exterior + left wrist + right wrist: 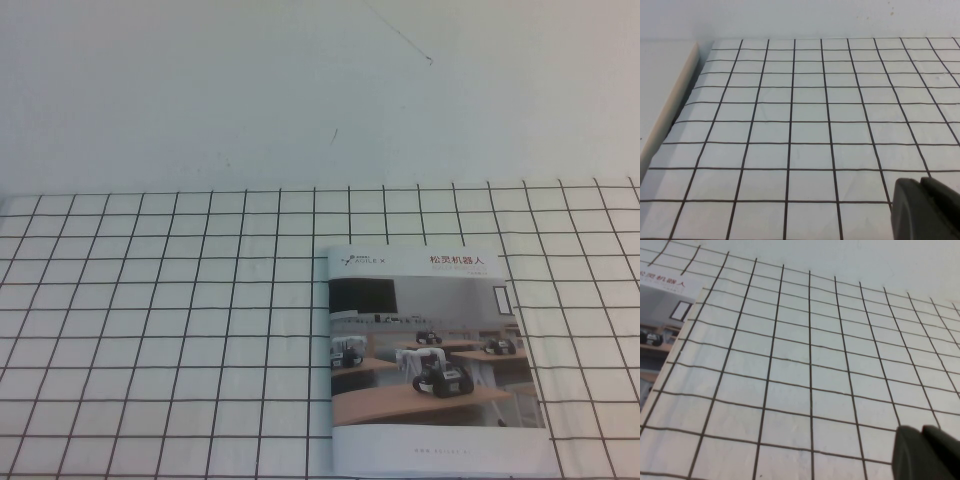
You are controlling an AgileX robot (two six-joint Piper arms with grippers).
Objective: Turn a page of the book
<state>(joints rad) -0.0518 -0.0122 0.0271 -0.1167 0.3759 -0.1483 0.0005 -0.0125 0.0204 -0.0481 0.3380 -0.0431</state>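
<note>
The book (432, 360) lies closed and flat on the checked cloth, right of centre near the front edge. Its top leaf, the page (420, 290), shows the cover photo of wheeled robots on wooden desks and a Chinese title. A corner of the book also shows in the right wrist view (660, 335). Neither arm shows in the high view. My left gripper (926, 184) is shut, empty, above bare cloth. My right gripper (921, 432) is shut, empty, above the cloth to the right of the book.
A white cloth with a black grid (160, 330) covers the table up to a pale back wall (300, 90). In the left wrist view a raised pale ledge (670, 110) borders the cloth's edge.
</note>
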